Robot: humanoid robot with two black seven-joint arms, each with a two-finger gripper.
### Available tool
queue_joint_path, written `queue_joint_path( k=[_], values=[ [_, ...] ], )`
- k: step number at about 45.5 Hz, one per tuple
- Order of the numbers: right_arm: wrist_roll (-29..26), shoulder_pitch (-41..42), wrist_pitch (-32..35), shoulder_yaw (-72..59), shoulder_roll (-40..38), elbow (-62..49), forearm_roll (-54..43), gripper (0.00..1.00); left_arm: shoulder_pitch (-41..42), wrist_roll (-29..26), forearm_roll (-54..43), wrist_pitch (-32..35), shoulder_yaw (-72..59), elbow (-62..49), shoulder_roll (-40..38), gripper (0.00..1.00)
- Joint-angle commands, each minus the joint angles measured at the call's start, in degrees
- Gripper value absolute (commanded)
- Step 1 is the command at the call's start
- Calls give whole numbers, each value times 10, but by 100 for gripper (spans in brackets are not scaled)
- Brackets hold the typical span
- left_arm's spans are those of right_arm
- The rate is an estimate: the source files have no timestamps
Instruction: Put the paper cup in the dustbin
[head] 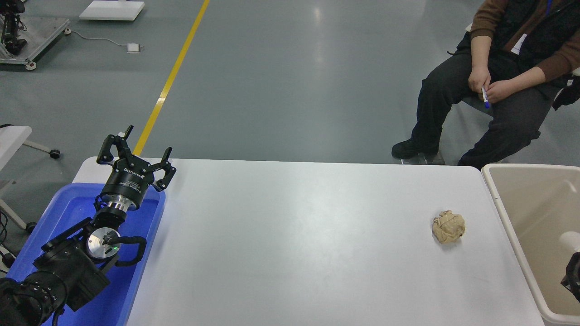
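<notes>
We see the paper cup (pixel 569 239) inside the dustbin (pixel 507 213) off the table's (pixel 294 235) right edge, just above our right end effector (pixel 572 275), grip unreadable, far nearer than the released left end effector (pixel 136 151).

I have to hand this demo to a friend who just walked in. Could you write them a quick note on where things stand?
Left end effector: open, parked over the blue tub.
Right end effector: barely in view at the right edge, over the dustbin; open or shut cannot be told.
Cup: a pale rounded shape inside the dustbin, just above the right end effector, looks like it.
Paper ball: on the table, near the dustbin.
Done: cup appears binned or nearly so. Left: confirm release.
</notes>
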Motion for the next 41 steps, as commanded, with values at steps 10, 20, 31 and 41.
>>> queue_joint_path(
  k=[10, 20, 31, 41],
  values=[
    [1, 7, 59, -2, -16, -1, -16, 100, 0, 0, 0, 0, 0, 0, 0, 100],
    [0, 43, 162, 0, -60, 0, -25, 99, 0, 0, 0, 0, 0, 0, 0, 100],
    [-3, 138, 222, -3, -72, 2, -58, 99, 0, 0, 0, -1, 0, 0, 0, 100],
    [-5, 208, 247, -3, -115, 83, -81, 99, 0, 0, 0, 0, 0, 0, 0, 100]
  ],
)
